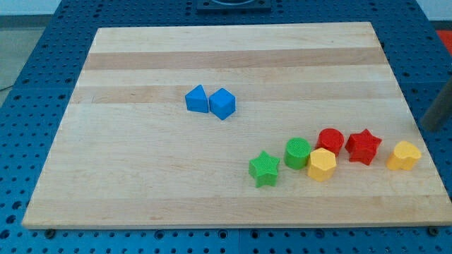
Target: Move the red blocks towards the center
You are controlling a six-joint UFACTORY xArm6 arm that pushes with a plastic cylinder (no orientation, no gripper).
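A red round block (330,141) and a red star block (364,147) sit side by side at the board's lower right. The rod comes in, blurred, from the view's right edge. My tip (427,129) is near the board's right edge, to the right of and slightly above the red star, not touching any block. A yellow block (404,155) lies just below and left of the tip, between it and the red star.
A yellow hexagon (322,164) touches the red round block from below. A green round block (298,152) and a green star (265,168) lie further left. Two blue blocks (197,99) (222,104) touch near the wooden board's (226,49) middle.
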